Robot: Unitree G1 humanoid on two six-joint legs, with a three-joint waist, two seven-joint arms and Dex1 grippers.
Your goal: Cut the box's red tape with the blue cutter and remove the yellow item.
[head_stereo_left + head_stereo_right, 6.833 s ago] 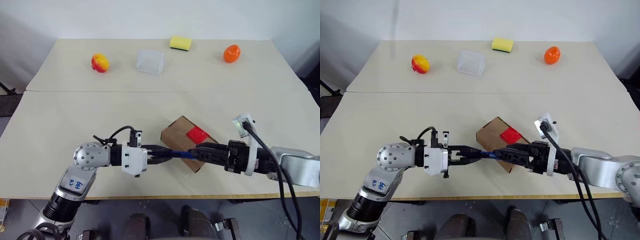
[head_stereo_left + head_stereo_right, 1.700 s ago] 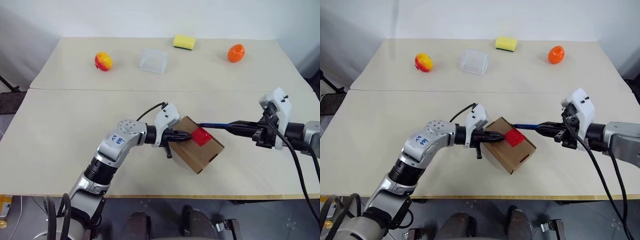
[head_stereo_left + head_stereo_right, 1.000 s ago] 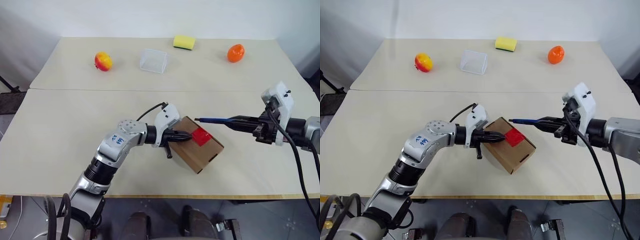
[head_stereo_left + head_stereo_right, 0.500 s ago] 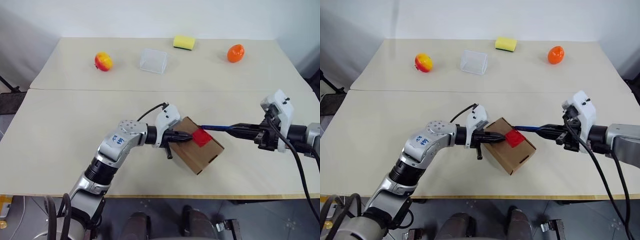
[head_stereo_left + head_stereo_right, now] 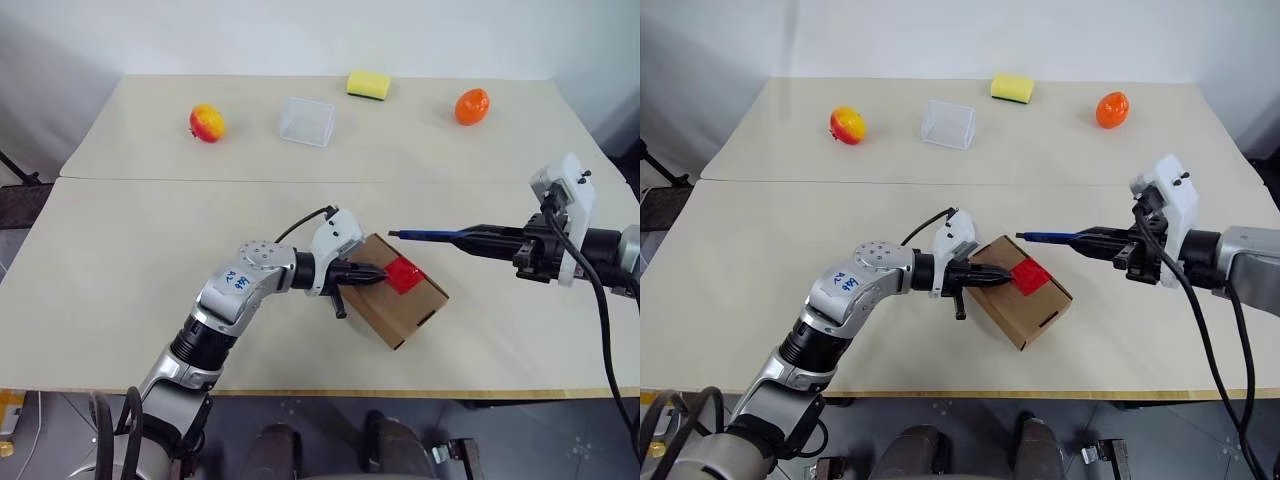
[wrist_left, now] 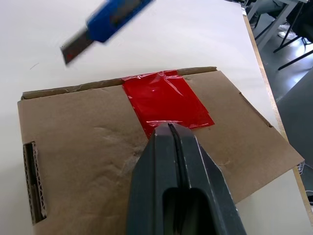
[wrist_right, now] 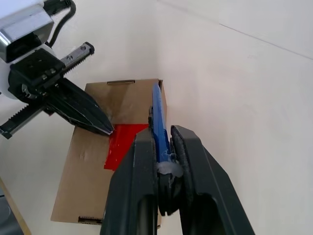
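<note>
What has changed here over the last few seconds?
The blue cutter, earlier held by both grippers, is now in the right gripper alone, lifted off the red tape it touched half a second ago. The left gripper let go and now presses, shut, on the box. Box and tape have stayed put and closed.

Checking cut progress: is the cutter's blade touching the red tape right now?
No. The blue cutter hangs in the air above the box, its blade tip clear of the red tape.
</note>
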